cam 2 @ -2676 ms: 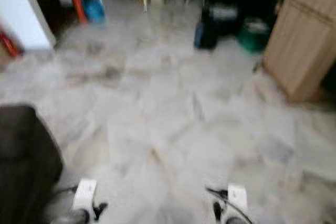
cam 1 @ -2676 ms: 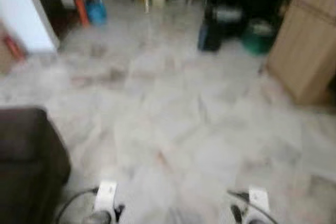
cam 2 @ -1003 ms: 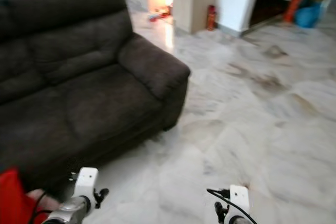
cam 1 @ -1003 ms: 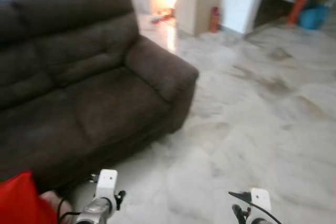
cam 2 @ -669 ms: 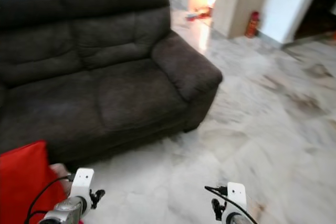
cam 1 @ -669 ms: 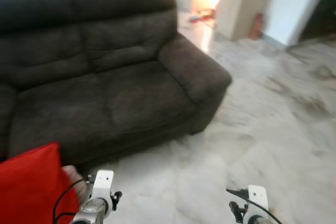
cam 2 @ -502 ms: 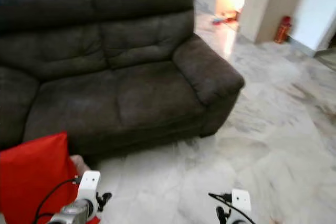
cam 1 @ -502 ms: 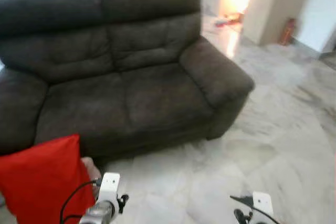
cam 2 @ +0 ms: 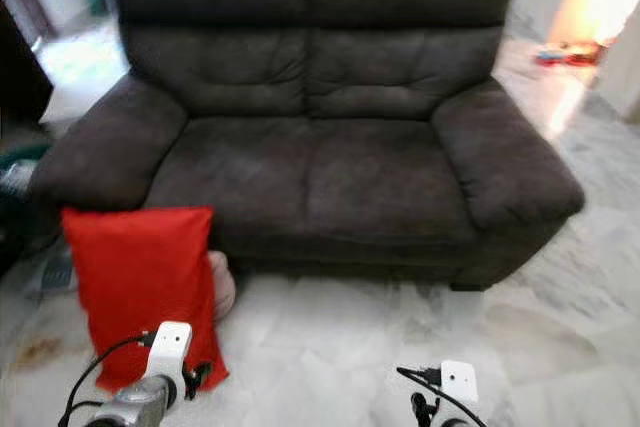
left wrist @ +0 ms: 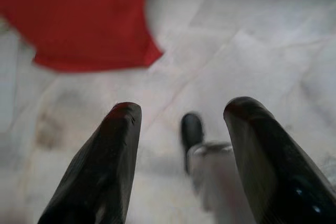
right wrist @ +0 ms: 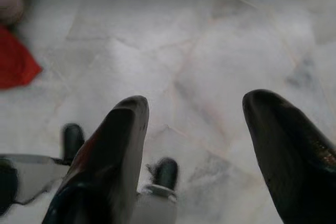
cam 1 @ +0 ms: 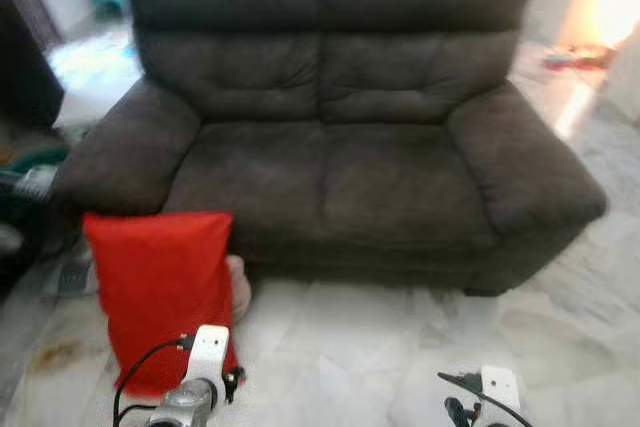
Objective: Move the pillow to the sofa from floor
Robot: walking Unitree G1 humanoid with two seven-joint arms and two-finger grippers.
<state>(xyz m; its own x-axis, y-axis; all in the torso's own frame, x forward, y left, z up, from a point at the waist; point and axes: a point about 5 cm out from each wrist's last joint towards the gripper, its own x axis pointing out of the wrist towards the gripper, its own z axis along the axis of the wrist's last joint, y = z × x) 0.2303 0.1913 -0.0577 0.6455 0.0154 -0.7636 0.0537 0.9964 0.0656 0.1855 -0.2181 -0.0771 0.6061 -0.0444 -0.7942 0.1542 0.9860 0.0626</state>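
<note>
Presently, with both spread grippers, left gripper (left wrist: 181,129) and right gripper (right wrist: 194,129), empty, the upright red pillow (cam 1: 160,292) could be toppled by a careless approach.

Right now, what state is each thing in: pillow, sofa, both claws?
red pillow: upright on the floor, leaning against the sofa front, not gripped.
sofa: seat bare.
left claw: open, above the floor near the pillow.
right claw: open, over bare floor.

Both silver arms hang low. The left gripper (left wrist: 181,129) holds its two long black fingers (left wrist: 113,156) spread apart, gripping nothing; the right gripper (right wrist: 194,129) likewise has its fingers (right wrist: 118,145) parted and empty.
</note>
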